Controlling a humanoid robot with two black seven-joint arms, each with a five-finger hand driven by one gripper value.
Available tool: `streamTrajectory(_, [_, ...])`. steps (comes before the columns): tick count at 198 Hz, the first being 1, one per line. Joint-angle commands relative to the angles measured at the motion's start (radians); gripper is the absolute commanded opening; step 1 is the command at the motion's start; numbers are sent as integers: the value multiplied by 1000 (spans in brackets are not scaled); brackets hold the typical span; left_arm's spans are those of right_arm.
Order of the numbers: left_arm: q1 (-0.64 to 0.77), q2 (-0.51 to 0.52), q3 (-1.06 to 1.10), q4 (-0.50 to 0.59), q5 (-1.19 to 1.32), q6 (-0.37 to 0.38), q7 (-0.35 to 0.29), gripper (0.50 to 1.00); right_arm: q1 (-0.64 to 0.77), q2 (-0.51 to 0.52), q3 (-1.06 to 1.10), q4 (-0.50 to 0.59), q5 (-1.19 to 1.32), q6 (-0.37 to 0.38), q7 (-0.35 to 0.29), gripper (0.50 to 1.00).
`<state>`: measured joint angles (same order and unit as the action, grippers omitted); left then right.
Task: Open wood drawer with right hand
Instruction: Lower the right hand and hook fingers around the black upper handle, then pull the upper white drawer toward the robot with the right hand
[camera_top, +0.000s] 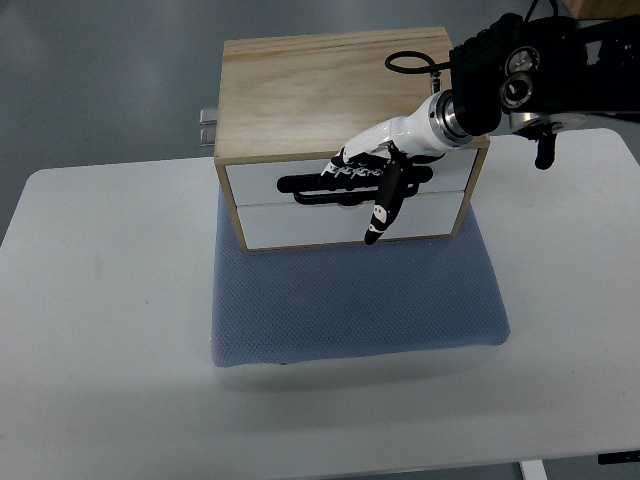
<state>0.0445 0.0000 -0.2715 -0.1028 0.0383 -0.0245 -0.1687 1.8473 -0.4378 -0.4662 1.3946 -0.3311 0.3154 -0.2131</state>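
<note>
A wooden drawer box (300, 90) stands on a blue-grey mat (350, 300), with two white drawer fronts facing me. The upper drawer (255, 185) carries a long black handle (300, 186). My right hand (362, 170), white with black finger joints, reaches in from the upper right over the box's front edge. Its fingers (345, 170) are curled over the middle of that handle. The thumb (382, 215) points down across the lower drawer front (300, 225). Both drawer fronts sit flush with the box. The left arm does not show.
The mat lies on a white table (100, 330) that fills most of the picture. A small metal fitting (207, 124) sticks out at the box's back left. The right forearm and its black cable (410, 63) hang over the box's right top.
</note>
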Motion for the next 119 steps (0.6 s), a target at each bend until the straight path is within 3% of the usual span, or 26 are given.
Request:
streamTrajectory(1, [0,0,0,0,0,0,0,1000,-3,2,3,0,0,-2,0,944])
streamTrajectory(80, [0,0,0,0,0,0,0,1000,-25,4,1,3,1,7,3,944])
streamTrajectory(119, [0,0,0,0,0,0,0,1000,-11,-5,1,9,1,63,3,944])
